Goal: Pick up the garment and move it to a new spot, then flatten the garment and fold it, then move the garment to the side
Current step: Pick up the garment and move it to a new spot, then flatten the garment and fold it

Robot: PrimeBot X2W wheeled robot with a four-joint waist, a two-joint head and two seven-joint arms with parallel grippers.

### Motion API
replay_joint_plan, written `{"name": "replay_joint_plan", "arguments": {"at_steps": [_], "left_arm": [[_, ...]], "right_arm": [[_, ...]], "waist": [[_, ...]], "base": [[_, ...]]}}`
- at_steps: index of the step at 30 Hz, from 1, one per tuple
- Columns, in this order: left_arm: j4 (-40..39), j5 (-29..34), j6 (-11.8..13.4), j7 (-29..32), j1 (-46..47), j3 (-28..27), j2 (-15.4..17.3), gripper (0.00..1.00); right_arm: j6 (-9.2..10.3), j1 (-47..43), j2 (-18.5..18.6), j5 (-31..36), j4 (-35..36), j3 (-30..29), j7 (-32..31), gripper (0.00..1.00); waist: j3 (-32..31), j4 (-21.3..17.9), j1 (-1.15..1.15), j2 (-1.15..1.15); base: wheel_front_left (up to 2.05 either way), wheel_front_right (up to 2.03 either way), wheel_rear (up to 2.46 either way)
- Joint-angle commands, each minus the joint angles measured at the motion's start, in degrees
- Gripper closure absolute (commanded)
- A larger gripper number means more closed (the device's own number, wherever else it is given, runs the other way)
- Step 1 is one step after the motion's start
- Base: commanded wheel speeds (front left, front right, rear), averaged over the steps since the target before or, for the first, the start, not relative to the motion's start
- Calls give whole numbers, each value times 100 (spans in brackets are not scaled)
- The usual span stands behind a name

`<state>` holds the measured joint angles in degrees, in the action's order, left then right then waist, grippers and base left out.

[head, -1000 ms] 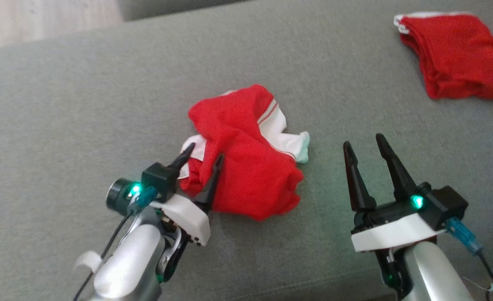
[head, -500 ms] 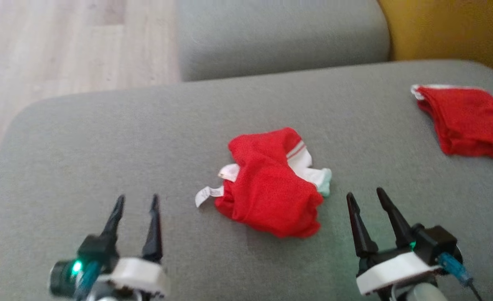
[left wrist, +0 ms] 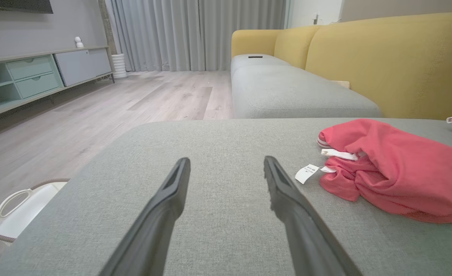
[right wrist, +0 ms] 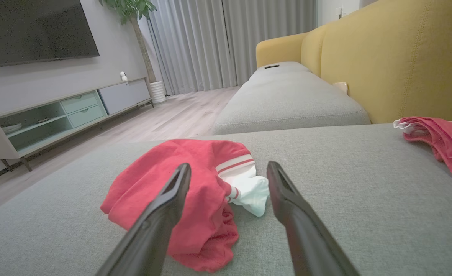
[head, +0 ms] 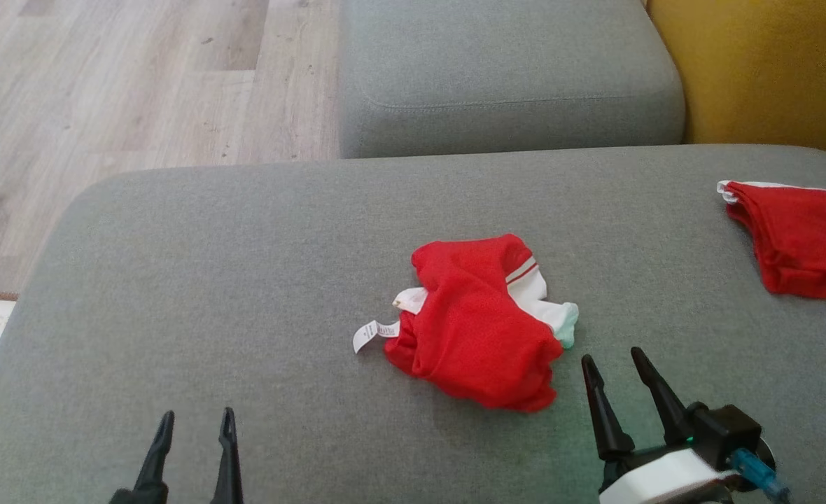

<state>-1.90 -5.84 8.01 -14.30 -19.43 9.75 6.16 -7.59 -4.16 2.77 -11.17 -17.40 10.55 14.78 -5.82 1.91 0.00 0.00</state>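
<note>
Here the red-and-white garment (head: 483, 329) is seen crumpled near the middle of the grey sofa seat (head: 210, 266), well clear of every edge, with bare fabric all around. The left gripper (head: 197, 414) and right gripper (head: 612, 355) are held open and empty. A second red garment (head: 801, 245) is laid near the right edge.

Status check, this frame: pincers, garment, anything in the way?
Left pincer open, empty. Right pincer open, empty. Crumpled garment on grey cushion, untouched. Second red garment far right, apart.

Crumpled red garment (head: 479, 329) sits mid-way across the grey cushion (head: 210, 280) — left gripper (head: 197, 414) and right gripper (head: 611, 357) spread wide at the near edge, touching nothing. A second red piece (head: 801, 245) lies at the right edge.
</note>
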Motion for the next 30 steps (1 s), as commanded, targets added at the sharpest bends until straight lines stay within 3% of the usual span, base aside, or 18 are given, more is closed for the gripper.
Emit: {"name": "replay_joint_plan", "arguments": {"at_steps": [1,14,30], "left_arm": [[-244,67,-20,-69,317,-264,-86,0],[-254,338,-263,-70,329,-476,-198,0],[-180,466,-390,-70,406,-438,-253,0]], "right_arm": [[10,186,11,-1,158,121,22,0],[10,188,10,1,102,53,22,0],[10,195,10,18,88,58,22,0]], "waist": [[-9,26,0,0],[-49,70,0,0],[0,99,0,0]], "base": [[0,0,0],[0,0,0],[0,0,0]]}}
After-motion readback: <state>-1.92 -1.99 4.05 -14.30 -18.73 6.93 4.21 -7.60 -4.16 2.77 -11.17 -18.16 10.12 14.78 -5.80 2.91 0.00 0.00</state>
